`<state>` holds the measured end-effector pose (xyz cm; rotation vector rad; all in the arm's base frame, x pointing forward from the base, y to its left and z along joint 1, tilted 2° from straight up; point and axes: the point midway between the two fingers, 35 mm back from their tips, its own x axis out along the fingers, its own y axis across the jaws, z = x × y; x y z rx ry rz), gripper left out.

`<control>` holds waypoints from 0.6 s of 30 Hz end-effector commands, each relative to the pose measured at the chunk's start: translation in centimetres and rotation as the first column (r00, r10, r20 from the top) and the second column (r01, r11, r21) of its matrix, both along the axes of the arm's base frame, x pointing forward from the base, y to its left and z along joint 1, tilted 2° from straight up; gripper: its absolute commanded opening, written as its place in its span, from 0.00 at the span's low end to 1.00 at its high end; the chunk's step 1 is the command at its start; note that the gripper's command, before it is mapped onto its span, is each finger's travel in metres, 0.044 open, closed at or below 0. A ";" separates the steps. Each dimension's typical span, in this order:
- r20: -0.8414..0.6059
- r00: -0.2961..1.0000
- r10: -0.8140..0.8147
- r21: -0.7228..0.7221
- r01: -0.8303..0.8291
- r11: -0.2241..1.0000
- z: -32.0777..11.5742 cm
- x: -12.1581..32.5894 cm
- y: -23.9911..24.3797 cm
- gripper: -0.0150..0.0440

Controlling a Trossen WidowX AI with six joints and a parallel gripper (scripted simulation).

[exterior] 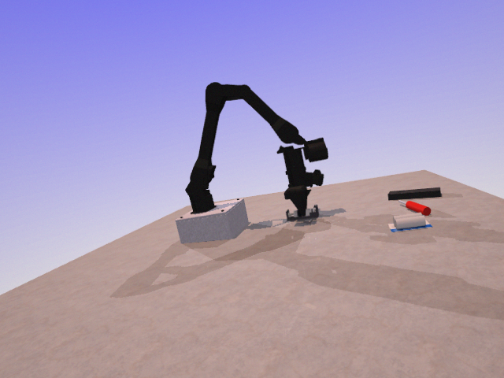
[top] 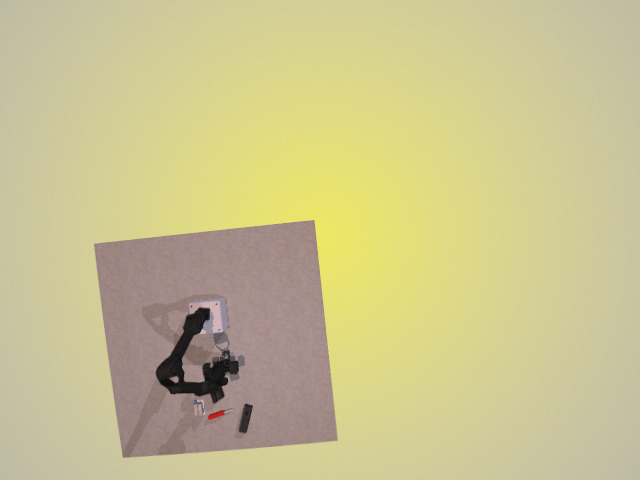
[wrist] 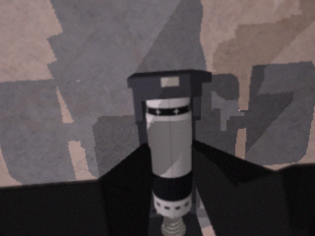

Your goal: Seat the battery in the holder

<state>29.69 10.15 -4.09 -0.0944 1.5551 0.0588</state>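
1. Setting: a square, mottled pinkish-brown tabletop (exterior: 252,309) crossed by broad shadows, under a violet-blue sky in the exterior view and on a yellow ground in the top view.
2. Arm: black, jointed, rising from a grey block base (exterior: 213,221) and bending over so that its wrist points straight down.
3. Claw (exterior: 302,212): narrowly parted and clamped on the battery, its two dark fingers pressing the battery's sides at mid-length.
4. Battery (wrist: 169,152): grey-white cylinder with a black band at each end, lying lengthwise in the holder. In the wrist view the far banded end reaches in below the lip; the near end touches a coiled spring (wrist: 172,227).
5. Holder (exterior: 302,215): dark, low cradle on the tabletop directly below the claw, near the base; its lip (wrist: 169,79) is a dark cap carrying a pale tab.
6. Other items, well apart to the side: a red-handled screwdriver (exterior: 416,206), a black bar (exterior: 414,193), and a pale cylinder on a blue-edged pad (exterior: 409,221).
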 end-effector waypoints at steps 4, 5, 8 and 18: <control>0.002 1.000 0.002 0.001 -0.002 1.000 0.0 0.4 0.1 0.38; 0.001 1.000 0.002 0.000 -0.002 1.000 0.0 0.4 0.1 0.38; 0.000 1.000 0.002 0.000 -0.002 1.000 0.0 0.4 0.1 0.38; -0.001 1.000 0.002 -0.001 -0.002 1.000 0.0 0.4 0.1 0.55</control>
